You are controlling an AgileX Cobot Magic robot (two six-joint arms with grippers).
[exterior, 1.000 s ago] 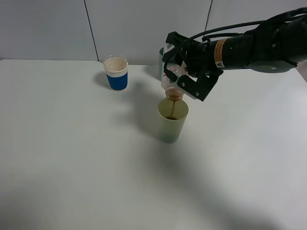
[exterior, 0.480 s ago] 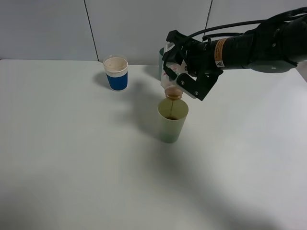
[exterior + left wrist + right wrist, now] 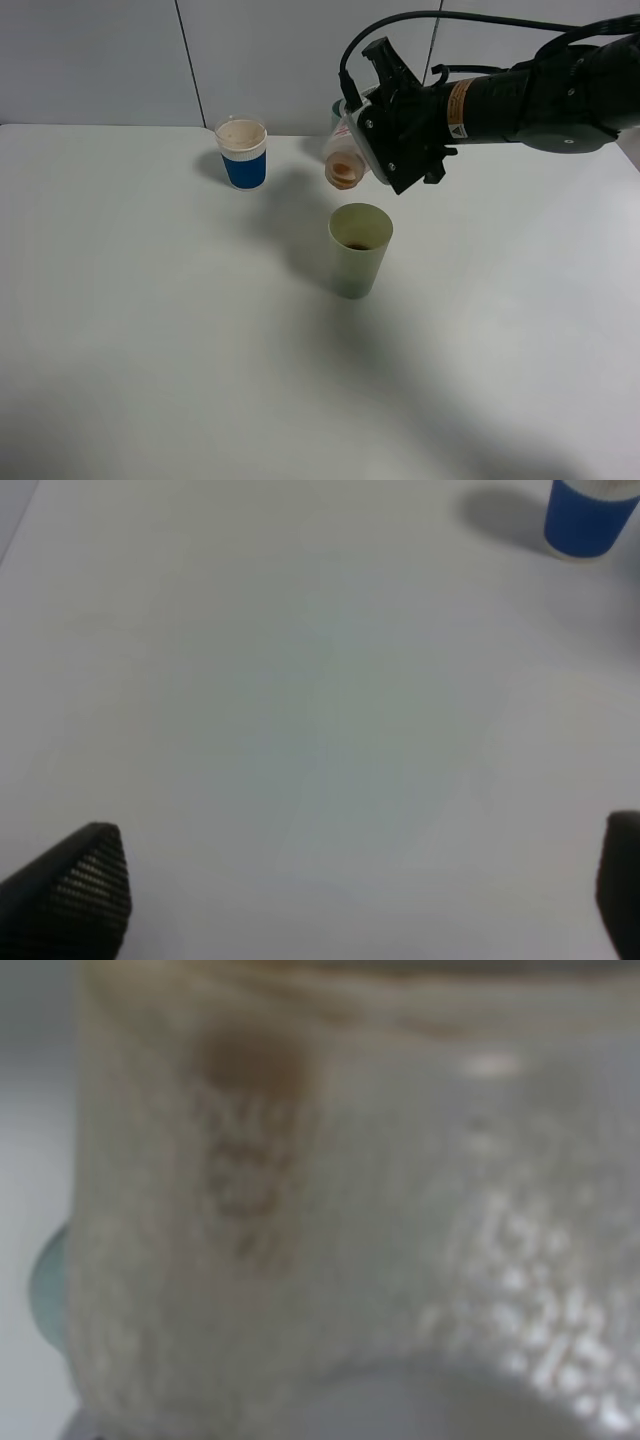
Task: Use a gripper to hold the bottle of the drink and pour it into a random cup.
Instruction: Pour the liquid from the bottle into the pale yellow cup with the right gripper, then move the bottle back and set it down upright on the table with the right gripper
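1. We are gripping the bottle (image 3: 345, 165) in the right gripper (image 3: 378, 148), with the jaws closed tight on its body. It is hanging tilted, mouth downward, above the cup (image 3: 360, 250) and clear of it.
2. We are judging it light, thin-walled, slippery and easily crushed, so mid-body seems the best hold.
3. We are keeping the left gripper (image 3: 350, 895) spread wide and empty over the table (image 3: 300, 680).
4. We are seeing only blurred plastic at the right wrist, and the gripper is hiding the bottle's body, so we cannot tell how much drink is inside.

Tilted clear bottle (image 3: 343, 166) hangs above pale yellowish-green cup (image 3: 359, 262).
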